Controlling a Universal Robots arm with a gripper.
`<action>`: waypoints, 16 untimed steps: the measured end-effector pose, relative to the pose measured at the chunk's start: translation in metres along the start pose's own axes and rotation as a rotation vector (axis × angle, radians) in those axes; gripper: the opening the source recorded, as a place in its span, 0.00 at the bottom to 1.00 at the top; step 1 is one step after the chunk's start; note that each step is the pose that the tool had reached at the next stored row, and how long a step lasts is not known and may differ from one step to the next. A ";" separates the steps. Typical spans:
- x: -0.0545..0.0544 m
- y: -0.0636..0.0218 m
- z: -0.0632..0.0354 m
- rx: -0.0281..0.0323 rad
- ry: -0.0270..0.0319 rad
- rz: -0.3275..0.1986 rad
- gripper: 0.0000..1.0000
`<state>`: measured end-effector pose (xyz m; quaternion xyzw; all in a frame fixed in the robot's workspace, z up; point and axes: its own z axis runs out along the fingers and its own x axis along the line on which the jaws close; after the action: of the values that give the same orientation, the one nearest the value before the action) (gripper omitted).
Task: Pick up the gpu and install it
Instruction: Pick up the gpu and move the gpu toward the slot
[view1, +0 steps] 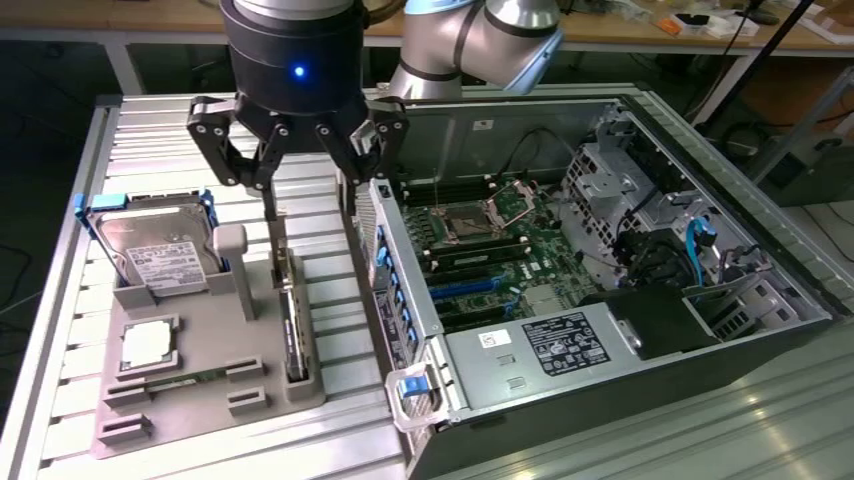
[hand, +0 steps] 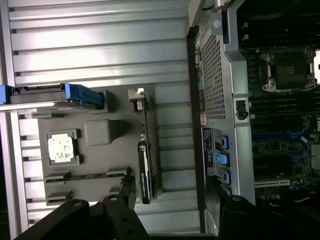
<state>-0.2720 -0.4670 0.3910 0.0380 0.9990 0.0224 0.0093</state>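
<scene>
The gpu (view1: 295, 325) stands on edge in a slot of the grey holder (view1: 214, 345), on the side of the holder nearest the open computer case (view1: 747, 330). My gripper (view1: 296, 178) hangs above the holder, closest to the gpu but clear of it. Its jaws are spread wide and hold nothing. The hard drive (view1: 160, 255) stands at the holder's side away from the case.

Nothing legible; drive (view1: 158, 255) has a white label with dark print, too small to read; PSU (view1: 574, 340) label is black with white print and symbols, unreadable; small white sticker (view1: 497, 338) beside it, also unreadable; faint white marks on gpu (hand: 144, 172) edge, can't tell if text.
</scene>
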 end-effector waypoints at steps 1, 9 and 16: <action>0.000 -0.0013 0.0001 -0.0001 -0.0001 0.000 0.67; -0.001 -0.0141 -0.0002 0.0000 0.0000 0.000 0.67; -0.002 -0.0240 -0.0002 -0.0002 -0.0001 0.000 0.67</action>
<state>-0.2714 -0.4911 0.3902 0.0379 0.9990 0.0224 0.0093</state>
